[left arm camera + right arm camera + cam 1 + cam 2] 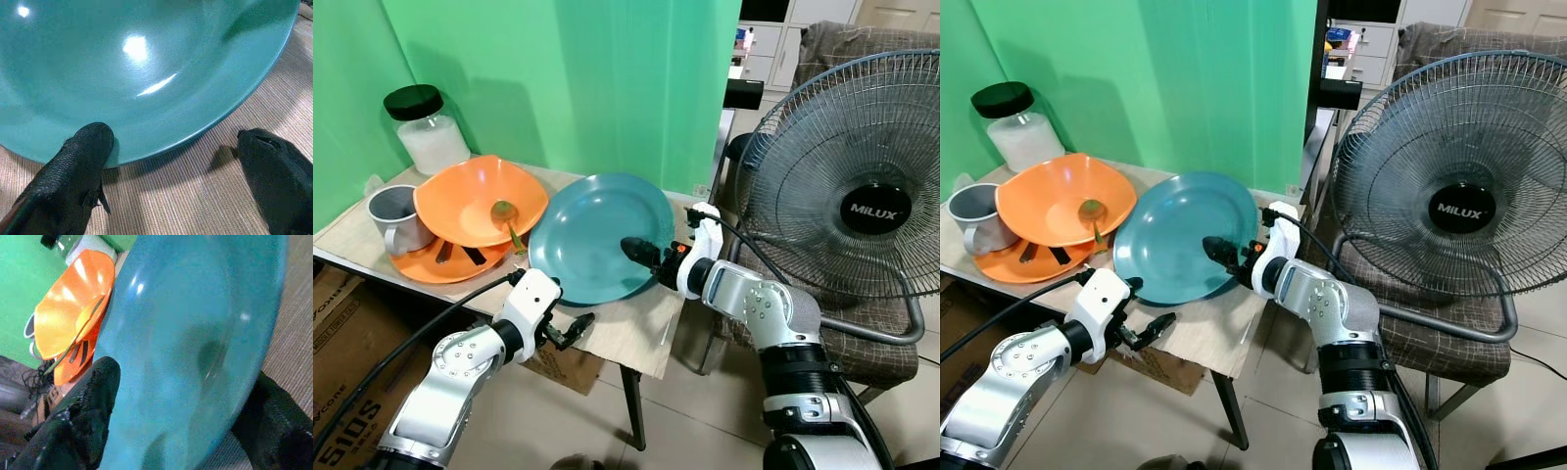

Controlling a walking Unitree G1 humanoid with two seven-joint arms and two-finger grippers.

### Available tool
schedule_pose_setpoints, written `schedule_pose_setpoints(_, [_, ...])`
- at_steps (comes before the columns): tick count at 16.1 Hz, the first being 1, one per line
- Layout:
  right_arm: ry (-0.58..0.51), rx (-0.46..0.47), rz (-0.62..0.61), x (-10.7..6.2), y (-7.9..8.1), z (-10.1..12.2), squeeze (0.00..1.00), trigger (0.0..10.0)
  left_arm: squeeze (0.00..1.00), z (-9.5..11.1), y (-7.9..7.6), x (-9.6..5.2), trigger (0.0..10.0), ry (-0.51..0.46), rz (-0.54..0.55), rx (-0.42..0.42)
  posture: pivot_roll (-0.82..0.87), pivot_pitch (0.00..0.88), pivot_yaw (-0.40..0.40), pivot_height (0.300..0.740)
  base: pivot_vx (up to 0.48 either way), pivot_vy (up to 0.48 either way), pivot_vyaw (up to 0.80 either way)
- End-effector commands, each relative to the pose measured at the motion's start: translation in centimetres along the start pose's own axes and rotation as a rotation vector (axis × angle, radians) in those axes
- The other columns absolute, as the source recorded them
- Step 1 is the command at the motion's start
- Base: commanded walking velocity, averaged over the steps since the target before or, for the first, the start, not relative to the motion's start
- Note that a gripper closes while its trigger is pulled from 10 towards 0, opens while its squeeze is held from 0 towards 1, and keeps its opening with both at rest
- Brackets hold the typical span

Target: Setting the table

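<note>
**Operator A:** Where is the round teal ceramic plate (597, 235) sitting?

**Operator B:** It is resting on the woven beige mat (626, 333) that is covering the small table (347, 240), tilted, with its far rim raised. The right gripper (646, 257) is open around the plate's right edge: in the right wrist view, one black finger (78, 416) is lying on the upper face and the other is sitting beneath the rim.

**Operator A:** And the left gripper (570, 331)?

**Operator B:** It is hovering at the near edge of the table, just below the plate. Its fingers are standing apart. In the left wrist view, one fingertip (85, 152) is touching the plate's near rim, while the other is lying on the mat, clear of the plate.

**Operator A:** What is lying beside the plate?

**Operator B:** To its left, a shallow orange plastic bowl (480, 201) is sitting on an orange plate (440, 262), with a spoon (507, 220) leaning inside it. A grey metal mug (396, 217) is standing just left of the bowl. A glass jar with a black lid (426, 127) is standing behind them. A large grey electric fan (862, 186) is standing to the right of the table.
</note>
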State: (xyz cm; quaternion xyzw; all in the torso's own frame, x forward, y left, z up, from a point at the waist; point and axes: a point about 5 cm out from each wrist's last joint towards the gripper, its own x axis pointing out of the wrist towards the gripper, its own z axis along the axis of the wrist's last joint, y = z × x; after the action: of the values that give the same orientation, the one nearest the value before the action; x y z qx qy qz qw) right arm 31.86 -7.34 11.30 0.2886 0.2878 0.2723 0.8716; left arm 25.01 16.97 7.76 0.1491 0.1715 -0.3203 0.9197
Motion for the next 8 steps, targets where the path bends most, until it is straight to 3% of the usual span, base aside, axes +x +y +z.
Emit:
schedule_pose_setpoints(1, [-0.011, 0.008, 0.019, 0.32, 0.6, 0.46, 0.0, 0.0, 0.0, -0.72, -0.14, -0.1, 10.0, 0.033, -0.012, 0.0, 0.09, 0.0, 0.072, 0.74, 0.0, 0.0, 0.0])
schedule_pose_setpoints(8, [0.008, 0.089, -0.035, 1.12, 0.34, -0.13, 0.0, 0.0, 0.0, -0.5, -0.08, 0.14, 10.0, 0.027, -0.016, 0.011, 0.09, 0.0, 0.076, 0.74, 0.0, 0.0, 0.0])
